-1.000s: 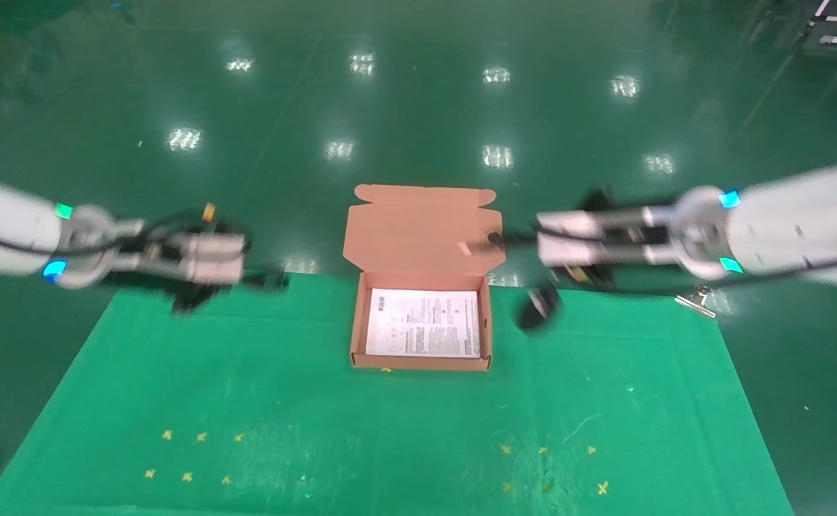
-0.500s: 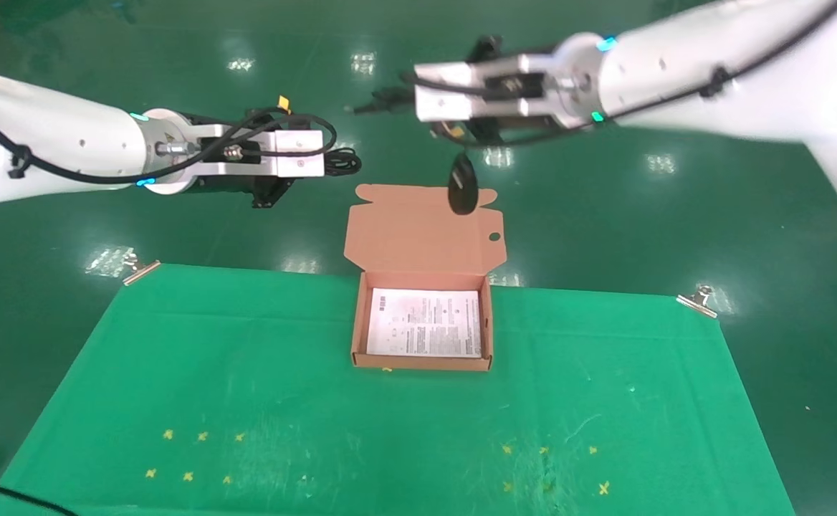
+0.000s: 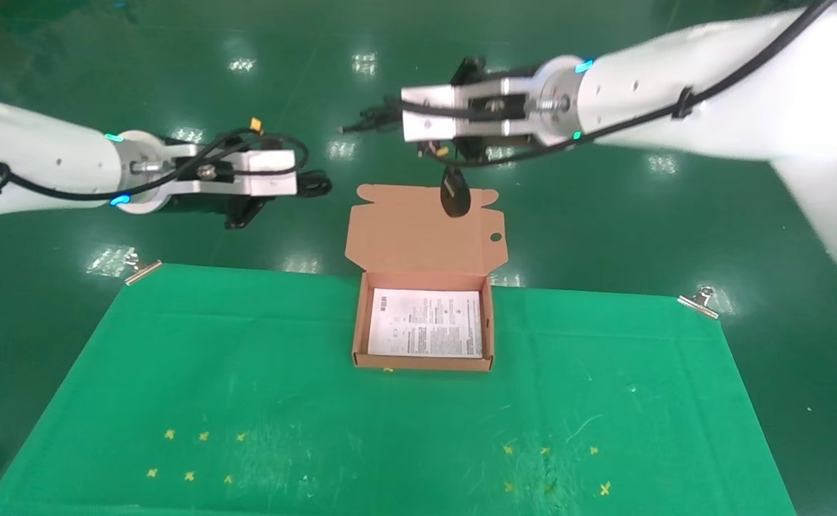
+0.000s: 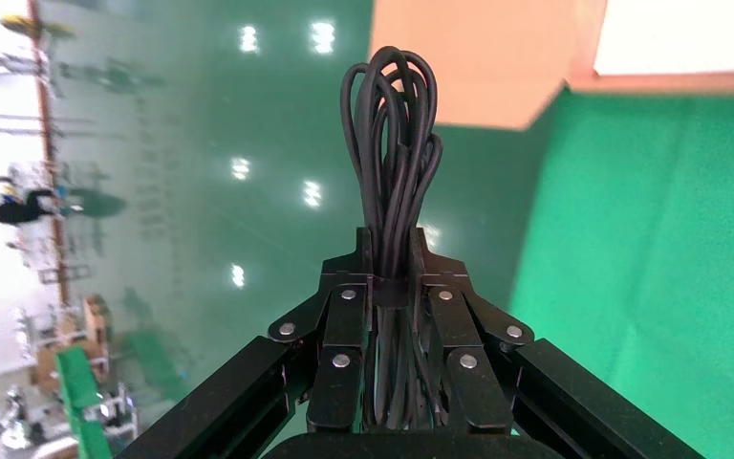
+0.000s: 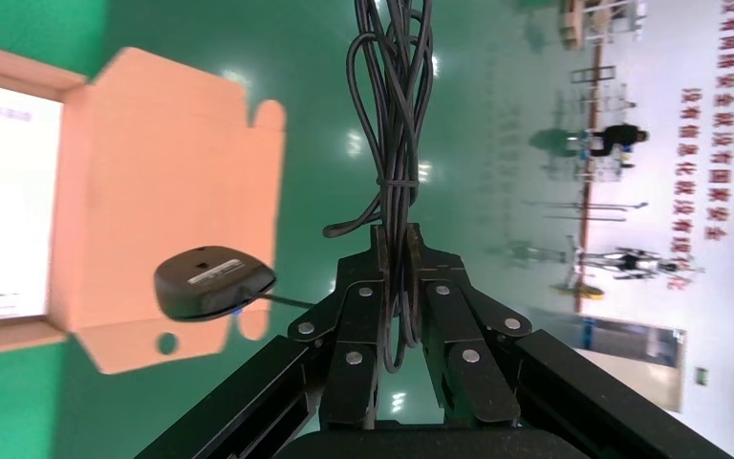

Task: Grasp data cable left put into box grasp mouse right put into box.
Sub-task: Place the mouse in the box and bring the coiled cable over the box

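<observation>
The left gripper (image 4: 394, 251) is clamped on the looped data cable (image 4: 392, 143), held in the air left of the box's raised lid. The right gripper (image 5: 399, 247) pinches the mouse's bundled cord, so the mouse (image 3: 455, 197) dangles before the lid. The box (image 3: 424, 360) sits open on the green cloth (image 3: 175, 373).

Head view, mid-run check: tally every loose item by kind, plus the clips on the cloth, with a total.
Data cable: 1, in the left gripper
Mouse: 1, dangling by its cord from the right gripper
Box: 1
Printed sheet: 1
Binder clips: 2
Total: 6
</observation>
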Controlling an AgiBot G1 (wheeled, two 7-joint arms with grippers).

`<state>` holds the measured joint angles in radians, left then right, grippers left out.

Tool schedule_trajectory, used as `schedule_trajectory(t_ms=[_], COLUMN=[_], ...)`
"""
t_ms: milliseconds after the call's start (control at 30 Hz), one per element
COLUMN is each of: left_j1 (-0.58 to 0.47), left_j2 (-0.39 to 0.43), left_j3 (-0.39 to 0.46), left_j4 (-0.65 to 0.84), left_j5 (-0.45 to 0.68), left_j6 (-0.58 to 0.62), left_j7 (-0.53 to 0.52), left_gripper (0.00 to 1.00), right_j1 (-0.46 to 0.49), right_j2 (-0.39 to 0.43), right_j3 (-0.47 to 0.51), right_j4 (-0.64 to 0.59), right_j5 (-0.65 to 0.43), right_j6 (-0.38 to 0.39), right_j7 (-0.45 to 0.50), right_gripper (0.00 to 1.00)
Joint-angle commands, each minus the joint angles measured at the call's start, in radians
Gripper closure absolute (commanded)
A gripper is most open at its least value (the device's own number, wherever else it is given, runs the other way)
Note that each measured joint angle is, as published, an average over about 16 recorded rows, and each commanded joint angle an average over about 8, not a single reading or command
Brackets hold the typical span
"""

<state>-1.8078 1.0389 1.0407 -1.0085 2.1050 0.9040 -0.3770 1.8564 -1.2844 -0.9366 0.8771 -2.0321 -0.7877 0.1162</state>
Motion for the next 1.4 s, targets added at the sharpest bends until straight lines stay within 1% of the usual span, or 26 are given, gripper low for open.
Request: schedule_trajectory(t_ms=[33, 267, 433, 600, 800, 1067, 1233, 1400], left_j1=[0.002, -0.001, 0.001, 0.002, 0.003, 0.004, 0.004, 0.004], left_j2=[-0.012, -0.037, -0.040, -0.042, -0.044, -0.044, -0.044, -0.044], left_j3=[0.003, 0.010, 0.012, 0.013, 0.013, 0.013, 0.013, 0.013], left_j4=[-0.001, -0.012, -0.027, -0.036, -0.041, -0.044, -0.044, -0.044], left_j5=[0.009, 0.045, 0.058, 0.064, 0.067, 0.068, 0.069, 0.069], left_j6=[0.010, 0.052, 0.060, 0.062, 0.063, 0.063, 0.063, 0.063], left_j7=[-0.008, -0.064, -0.085, -0.094, -0.099, -0.102, -0.102, -0.103], left_gripper=[1.00, 1.00, 1.00, 1.00, 1.00, 1.00, 1.00, 1.00], right_j1=[-0.010, -0.049, -0.082, -0.113, -0.147, -0.180, -0.197, -0.208], right_j2=[-0.003, -0.045, -0.069, -0.079, -0.088, -0.090, -0.089, -0.088], right_j3=[-0.002, -0.018, -0.044, -0.093, -0.180, -0.295, -0.345, -0.380], right_j4=[-0.005, -0.060, -0.091, -0.103, -0.119, -0.137, -0.189, -0.247], right_j5=[0.004, 0.030, 0.075, 0.137, 0.220, 0.348, 0.411, 0.448], right_j6=[0.002, 0.019, 0.037, 0.069, 0.134, 0.215, 0.257, 0.291], right_j7=[-0.005, -0.042, -0.071, -0.088, -0.095, -0.071, -0.034, 0.006], right_gripper=[1.00, 1.00, 1.00, 1.00, 1.00, 1.00, 1.00, 1.00])
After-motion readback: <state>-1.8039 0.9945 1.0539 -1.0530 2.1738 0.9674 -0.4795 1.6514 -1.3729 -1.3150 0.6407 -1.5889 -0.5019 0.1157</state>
